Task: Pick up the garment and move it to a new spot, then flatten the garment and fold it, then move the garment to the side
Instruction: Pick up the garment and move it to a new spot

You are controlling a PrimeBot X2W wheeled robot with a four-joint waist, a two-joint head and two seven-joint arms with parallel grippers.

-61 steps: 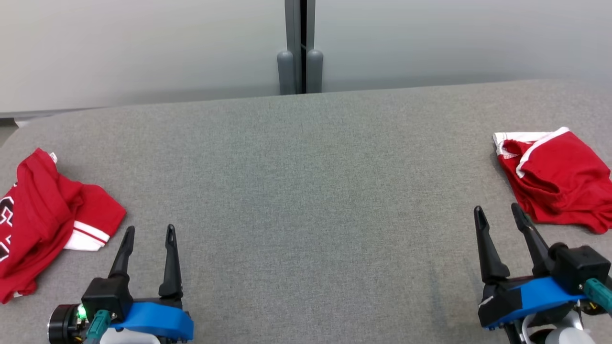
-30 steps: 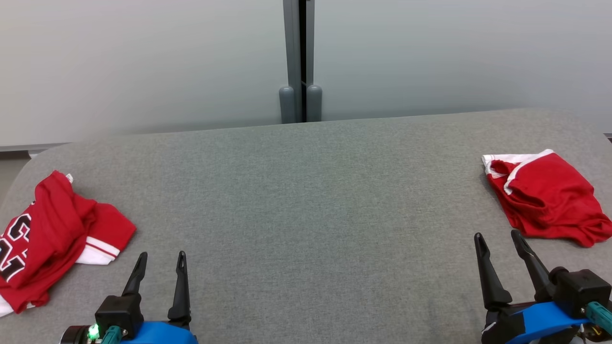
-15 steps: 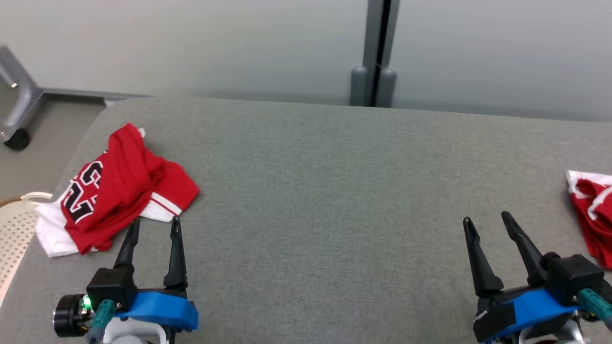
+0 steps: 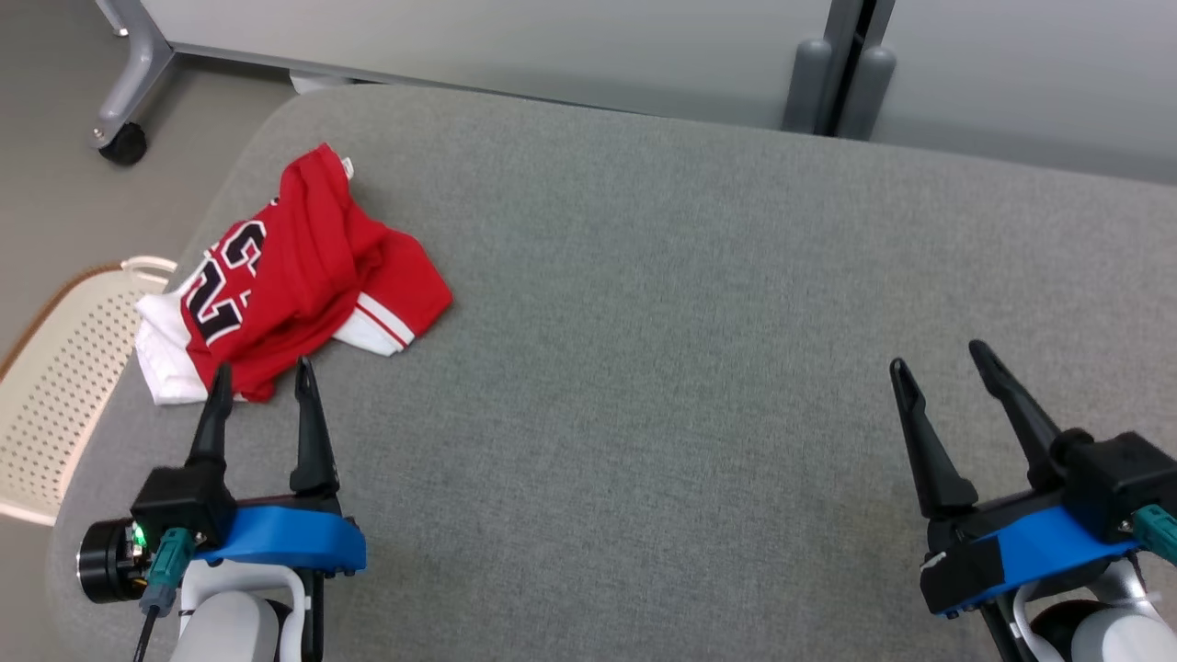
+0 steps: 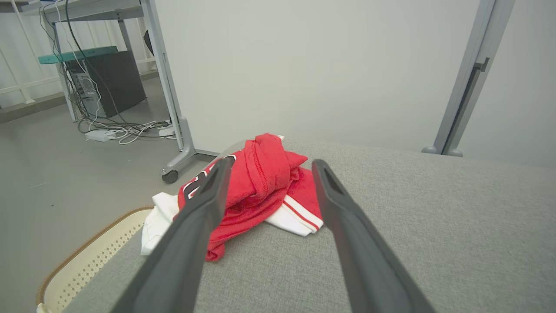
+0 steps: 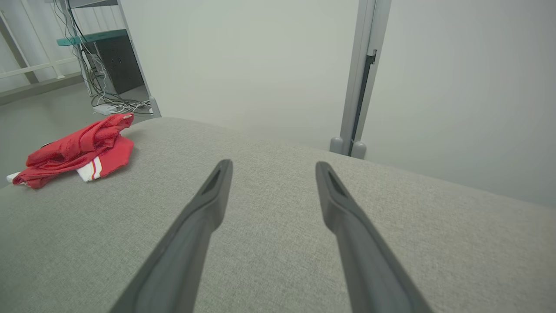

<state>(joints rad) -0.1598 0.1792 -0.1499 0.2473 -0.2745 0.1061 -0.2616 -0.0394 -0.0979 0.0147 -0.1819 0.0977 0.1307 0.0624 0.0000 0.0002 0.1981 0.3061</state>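
Head view: a crumpled red garment (image 4: 294, 276) with white trim and black numerals lies near the left far corner of the grey padded table (image 4: 644, 322). The left gripper (image 4: 263, 370) has its two dark fingers spread apart and grips nothing. Its tips point at the garment's near edge, just beside it, though contact cannot be told. The right gripper (image 4: 936, 359), likewise spread and holding nothing, hangs over bare table at the lower right, well apart from the garment. A cream perforated basket (image 4: 46, 405) stands off the table's left edge.

Left wrist view: the left gripper (image 5: 273, 162) frames the garment (image 5: 260, 182), which lies heaped on the table (image 5: 434, 226) beyond the parted fingers (image 5: 195, 226). The basket (image 5: 87, 265) shows below the table's edge, and a caster (image 5: 169, 176) rests on the floor behind.

Right wrist view: the right gripper (image 6: 273, 164) stands wide over bare grey table (image 6: 269, 243), with the garment (image 6: 78, 150) far off at the left edge
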